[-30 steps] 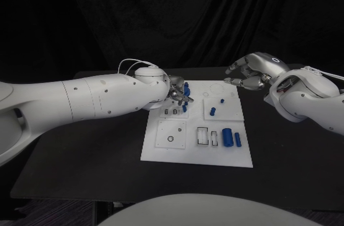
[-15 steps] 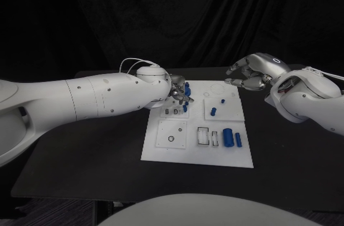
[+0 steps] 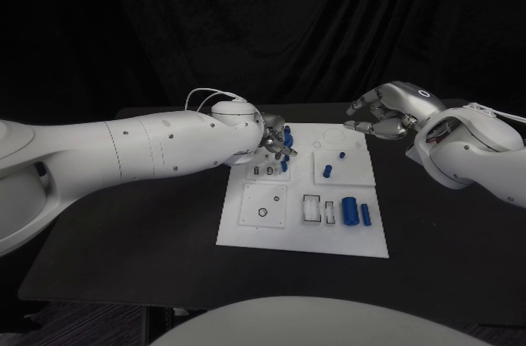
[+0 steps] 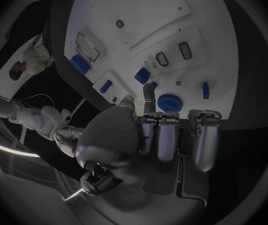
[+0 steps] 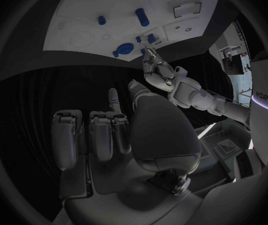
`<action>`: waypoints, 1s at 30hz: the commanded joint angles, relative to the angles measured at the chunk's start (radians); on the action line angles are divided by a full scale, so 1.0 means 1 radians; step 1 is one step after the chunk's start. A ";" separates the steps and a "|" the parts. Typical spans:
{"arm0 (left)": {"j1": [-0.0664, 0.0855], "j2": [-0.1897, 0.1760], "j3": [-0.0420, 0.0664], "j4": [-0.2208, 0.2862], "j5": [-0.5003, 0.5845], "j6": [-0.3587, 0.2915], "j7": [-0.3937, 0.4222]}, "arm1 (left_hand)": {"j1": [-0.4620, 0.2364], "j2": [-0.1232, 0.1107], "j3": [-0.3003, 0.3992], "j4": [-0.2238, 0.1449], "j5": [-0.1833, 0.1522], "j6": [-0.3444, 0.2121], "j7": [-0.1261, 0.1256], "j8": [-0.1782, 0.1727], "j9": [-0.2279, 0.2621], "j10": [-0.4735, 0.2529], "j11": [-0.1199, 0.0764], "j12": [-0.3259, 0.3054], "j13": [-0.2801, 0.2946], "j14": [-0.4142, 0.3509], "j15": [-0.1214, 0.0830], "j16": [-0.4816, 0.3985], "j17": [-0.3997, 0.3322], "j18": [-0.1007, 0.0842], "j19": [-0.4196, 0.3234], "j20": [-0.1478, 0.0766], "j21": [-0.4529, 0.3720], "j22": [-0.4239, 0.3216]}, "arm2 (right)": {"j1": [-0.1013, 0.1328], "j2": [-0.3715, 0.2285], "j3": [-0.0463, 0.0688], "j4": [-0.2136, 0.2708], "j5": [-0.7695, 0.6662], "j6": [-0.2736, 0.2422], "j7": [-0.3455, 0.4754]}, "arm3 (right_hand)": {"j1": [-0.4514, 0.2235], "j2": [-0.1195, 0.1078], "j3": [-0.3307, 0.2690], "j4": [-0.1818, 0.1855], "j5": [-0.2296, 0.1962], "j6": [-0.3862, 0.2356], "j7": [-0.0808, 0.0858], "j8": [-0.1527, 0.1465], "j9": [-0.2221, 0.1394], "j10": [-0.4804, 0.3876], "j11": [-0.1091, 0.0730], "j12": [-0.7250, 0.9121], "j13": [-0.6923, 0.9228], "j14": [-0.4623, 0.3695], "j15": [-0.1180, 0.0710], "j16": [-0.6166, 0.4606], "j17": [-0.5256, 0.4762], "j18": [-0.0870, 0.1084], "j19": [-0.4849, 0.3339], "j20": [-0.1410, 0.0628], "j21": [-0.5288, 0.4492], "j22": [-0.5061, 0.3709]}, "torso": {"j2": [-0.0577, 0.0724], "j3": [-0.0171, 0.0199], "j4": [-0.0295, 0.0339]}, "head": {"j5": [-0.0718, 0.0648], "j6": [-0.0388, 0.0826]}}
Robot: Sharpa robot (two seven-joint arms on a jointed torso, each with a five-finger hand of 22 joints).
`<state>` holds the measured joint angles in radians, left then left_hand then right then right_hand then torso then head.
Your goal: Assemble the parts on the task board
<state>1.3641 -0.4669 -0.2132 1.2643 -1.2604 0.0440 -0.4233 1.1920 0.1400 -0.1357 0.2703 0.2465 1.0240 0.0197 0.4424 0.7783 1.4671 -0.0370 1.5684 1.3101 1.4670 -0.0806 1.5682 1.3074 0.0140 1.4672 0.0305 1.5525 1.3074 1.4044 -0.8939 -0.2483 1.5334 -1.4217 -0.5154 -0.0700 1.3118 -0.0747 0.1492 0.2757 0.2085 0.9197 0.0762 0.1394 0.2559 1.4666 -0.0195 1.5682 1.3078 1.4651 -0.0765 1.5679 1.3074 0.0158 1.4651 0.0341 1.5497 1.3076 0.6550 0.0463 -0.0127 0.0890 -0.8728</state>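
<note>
The white task board (image 3: 302, 236) lies mid-table. My left hand (image 3: 270, 139) hovers over its far left part, beside an upright blue part (image 3: 286, 135) and a smaller one (image 3: 283, 163). In the left wrist view my left hand (image 4: 162, 135) has its fingers curled in with nothing in them. One finger (image 4: 148, 94) stretches out next to a round blue part (image 4: 169, 102). My right hand (image 3: 384, 116) hangs curled and empty above the board's far right corner, and the right wrist view shows the right hand (image 5: 108, 130) the same way. A thick blue cylinder (image 3: 347, 210) and a thin one (image 3: 364, 214) lie at the board's right.
Two small blue pegs (image 3: 330, 168) (image 3: 341, 154) stand on the right rear tile. Empty slots (image 3: 310, 207) and a ring hole (image 3: 261, 212) sit in the near tiles. The black table (image 3: 131, 232) runs wide on both sides of the board.
</note>
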 commanded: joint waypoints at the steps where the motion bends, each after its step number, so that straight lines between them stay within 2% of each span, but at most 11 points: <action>1: -0.003 0.006 0.001 -0.003 -0.005 0.012 0.022 | 0.005 0.001 0.004 0.002 0.003 0.006 0.001 -0.006 0.002 0.104 -0.009 0.002 0.261 0.104 -0.010 0.003 0.263 -0.002 0.071 -0.006 -0.003 0.218 | -0.002 -0.002 0.001 0.003 -0.001 0.004 -0.016 | 0.000 0.010 0.001 -0.004 0.003 0.008 0.002 0.002 0.001 0.104 0.006 0.003 0.263 0.106 0.005 0.003 0.263 -0.009 0.090 0.006 -0.003 0.254 | -0.001 0.0004 -0.0015 | 0.000 0.000; 20: -0.016 0.014 0.001 -0.015 -0.005 0.028 0.017 | -0.004 0.000 0.007 0.010 -0.009 0.021 -0.003 -0.012 0.009 0.104 -0.012 0.002 0.261 0.104 -0.013 0.003 0.263 -0.002 0.071 -0.009 -0.004 0.218 | -0.001 -0.002 0.001 0.005 -0.001 0.009 -0.017 | -0.002 0.011 0.000 -0.003 0.003 0.009 0.003 0.002 0.001 0.104 0.006 0.003 0.263 0.106 0.005 0.003 0.263 -0.009 0.090 0.007 -0.003 0.254 | 0.001 0.0014 0.0005 | -0.009 0.000; 30: -0.021 0.012 0.001 -0.017 -0.005 0.033 0.014 | -0.007 -0.001 0.008 0.011 -0.015 0.030 -0.005 -0.012 0.014 0.104 -0.014 0.002 0.261 0.104 -0.015 0.003 0.263 -0.002 0.070 -0.011 -0.004 0.217 | -0.001 -0.001 0.001 0.002 -0.001 0.013 -0.018 | -0.002 0.011 0.000 -0.003 0.003 0.009 0.003 0.002 0.001 0.104 0.006 0.003 0.263 0.106 0.005 0.003 0.263 -0.009 0.090 0.007 -0.003 0.254 | -0.001 -0.0003 -0.0013 | -0.006 0.000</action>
<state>1.3458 -0.4559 -0.2132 1.2479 -1.2608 0.0625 -0.4194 1.1920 0.1400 -0.1303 0.2758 0.2376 1.0455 0.0126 0.4346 0.7909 1.4680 -0.0431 1.5683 1.3106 1.4670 -0.0877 1.5682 1.3073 0.0139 1.4635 0.0269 1.5525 1.3074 1.4044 -0.8941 -0.2482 1.5352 -1.4215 -0.5067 -0.0703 1.3118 -0.0747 0.1492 0.2757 0.2085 0.9233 0.0798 0.1393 0.2558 1.4666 -0.0195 1.5682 1.3076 1.4651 -0.0765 1.5679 1.3074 0.0159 1.4651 0.0341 1.5497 1.3074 0.6546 0.0472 -0.0128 0.0825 -0.8728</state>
